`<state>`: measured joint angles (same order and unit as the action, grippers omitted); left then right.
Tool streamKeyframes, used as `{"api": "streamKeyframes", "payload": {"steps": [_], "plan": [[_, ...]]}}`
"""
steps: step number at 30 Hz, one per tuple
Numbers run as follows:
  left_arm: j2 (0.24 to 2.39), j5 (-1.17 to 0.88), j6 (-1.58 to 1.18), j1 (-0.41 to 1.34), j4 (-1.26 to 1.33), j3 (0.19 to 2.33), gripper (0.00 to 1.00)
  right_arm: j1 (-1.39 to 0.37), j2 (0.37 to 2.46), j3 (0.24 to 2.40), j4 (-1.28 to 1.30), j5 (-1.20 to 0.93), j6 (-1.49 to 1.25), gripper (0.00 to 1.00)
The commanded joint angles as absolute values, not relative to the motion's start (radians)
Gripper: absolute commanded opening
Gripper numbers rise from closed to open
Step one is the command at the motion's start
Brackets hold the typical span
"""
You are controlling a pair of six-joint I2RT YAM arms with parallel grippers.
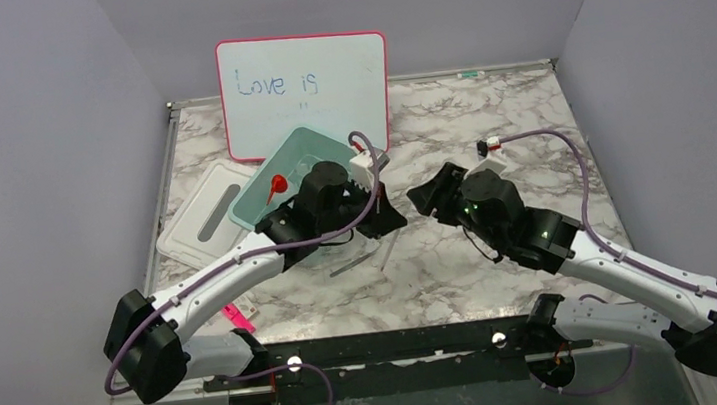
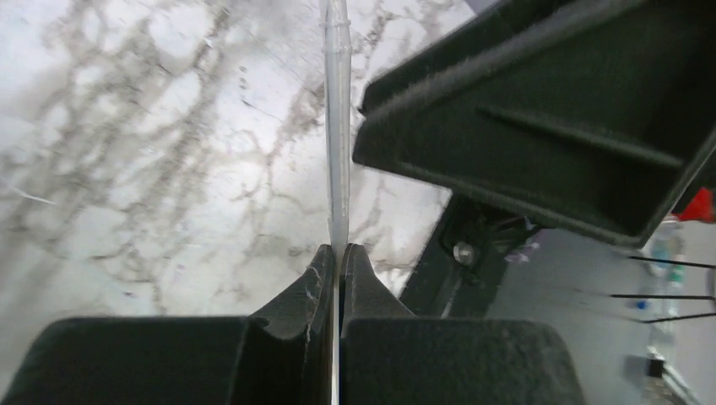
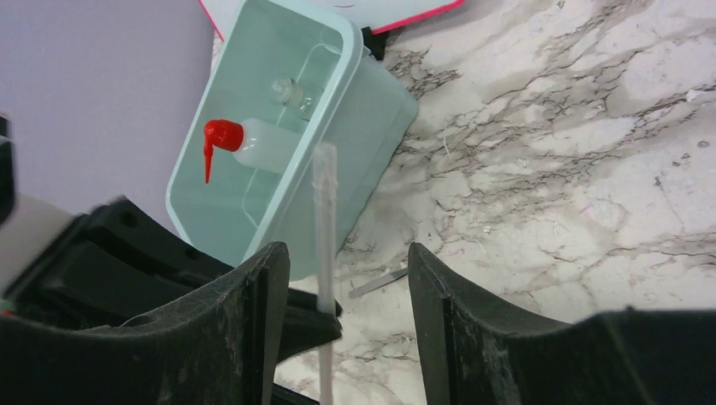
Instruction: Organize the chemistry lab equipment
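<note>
Walls: left wall [image 1: 27, 147], back wall [image 1: 364, 1] and right wall [image 1: 683, 78], plain pale lavender-grey panels.
Counter: the counter [image 1: 488, 129] is white marble-patterned with grey veins.
Backdrop: pink-framed whiteboard [image 1: 343, 93] upright at the rear, reading "Love is".
Light: even, soft.

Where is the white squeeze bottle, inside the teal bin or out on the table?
Inside: the white squeeze bottle lies between the walls of the teal bin.

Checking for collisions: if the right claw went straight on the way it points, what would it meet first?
Most likely the thin clear plastic tube between the right claw's open fingers, pinched by the left claw; depth is hard to judge.
</note>
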<state>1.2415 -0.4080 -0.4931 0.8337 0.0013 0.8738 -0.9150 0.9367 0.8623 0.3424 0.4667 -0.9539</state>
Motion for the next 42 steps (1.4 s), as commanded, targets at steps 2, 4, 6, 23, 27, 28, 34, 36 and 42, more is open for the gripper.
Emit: {"api": "streamKeyframes", "payload": {"steps": [2,4,6,23,27,28,34,36,42], "plan": [[1.299,-0.238,-0.12,0.82,-0.401,1.105,0.0,-0.916,0.867,0.874,0.403,0.48,-0.918,0.59],[1.332,-0.125,-0.033,0.8,-0.492,1.179,0.0,-0.915,0.829,0.868,0.404,0.483,-0.901,0.6],[1.364,-0.052,0.028,0.755,-0.554,1.241,0.0,-0.916,0.794,0.876,0.413,0.492,-0.865,0.6],[1.497,-0.065,0.209,0.513,-0.675,1.271,0.0,-0.916,0.734,0.877,0.495,0.528,-0.894,0.59],[1.547,-0.059,0.223,0.485,-0.692,1.281,0.0,-0.916,0.742,0.864,0.488,0.511,-0.906,0.59],[1.557,-0.072,0.222,0.473,-0.695,1.286,0.0,-0.916,0.744,0.861,0.485,0.505,-0.907,0.59],[1.602,-0.167,0.229,0.445,-0.71,1.3,0.0,-0.916,0.749,0.855,0.488,0.489,-0.912,0.59],[1.628,-0.185,0.226,0.445,-0.725,1.317,0.02,-0.916,0.746,0.854,0.489,0.489,-0.916,0.59],[1.714,-0.168,0.211,0.445,-0.788,1.397,0.02,-0.916,0.743,0.852,0.49,0.48,-0.929,0.58]]}}
